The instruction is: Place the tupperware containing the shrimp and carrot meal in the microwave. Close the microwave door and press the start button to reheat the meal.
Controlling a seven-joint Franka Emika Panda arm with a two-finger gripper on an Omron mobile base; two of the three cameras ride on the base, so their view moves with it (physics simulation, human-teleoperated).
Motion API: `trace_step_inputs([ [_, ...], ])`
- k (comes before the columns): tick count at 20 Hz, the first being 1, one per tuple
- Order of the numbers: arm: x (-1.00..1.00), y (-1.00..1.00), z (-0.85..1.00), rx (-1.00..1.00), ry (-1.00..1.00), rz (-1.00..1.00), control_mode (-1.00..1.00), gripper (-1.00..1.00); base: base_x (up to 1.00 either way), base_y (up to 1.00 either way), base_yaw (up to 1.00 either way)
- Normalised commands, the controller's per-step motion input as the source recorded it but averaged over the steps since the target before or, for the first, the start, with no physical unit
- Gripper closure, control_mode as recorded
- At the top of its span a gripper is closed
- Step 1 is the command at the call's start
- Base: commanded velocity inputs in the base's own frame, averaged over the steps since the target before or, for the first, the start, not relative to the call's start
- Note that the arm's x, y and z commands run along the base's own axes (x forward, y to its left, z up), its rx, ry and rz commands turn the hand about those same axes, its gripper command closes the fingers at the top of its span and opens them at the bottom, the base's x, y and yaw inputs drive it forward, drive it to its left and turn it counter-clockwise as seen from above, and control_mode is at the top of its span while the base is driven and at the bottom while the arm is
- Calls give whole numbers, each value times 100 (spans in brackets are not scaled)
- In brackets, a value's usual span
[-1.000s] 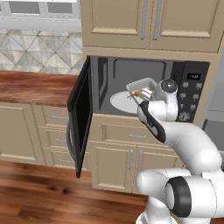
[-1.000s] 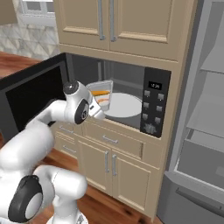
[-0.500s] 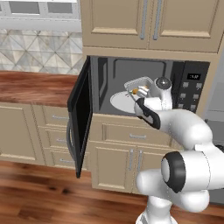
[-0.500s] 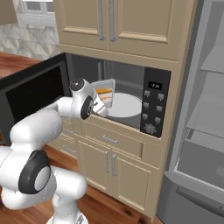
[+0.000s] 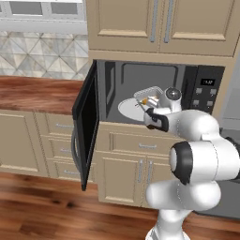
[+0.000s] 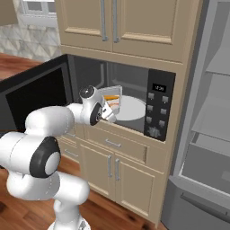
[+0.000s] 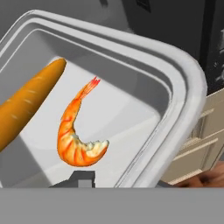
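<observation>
Here, in the left base view, the tupperware is a shallow clear-grey tray with a raised pale rim, tilted and held up in the mouth of the microwave, above the white turntable plate. A small orange piece shows inside it. The fingers pinch its near edge. The microwave door hangs wide open to the left, edge-on, beside the wood-topped counter.

From the right base view the same tupperware shows its side wall and the orange food through it, with the fingers at its lower rim. This side also gives the dark button panel face-on and the grey fridge to the right.

The hand view brings what the others blur: the shrimp and carrot meal is a curled orange shrimp with a red tail, lying just beside a carrot stick on the pale tupperware floor.
</observation>
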Motion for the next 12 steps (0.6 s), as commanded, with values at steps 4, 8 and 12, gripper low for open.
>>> trace_step_inputs([
  [4,31,-14,-19,0,2,0,-100,100,0,0,0],
  [8,33,-5,-2,0,4,0,-100,100,0,0,0],
  [12,42,0,0,0,1,0,-100,100,0,0,0],
])
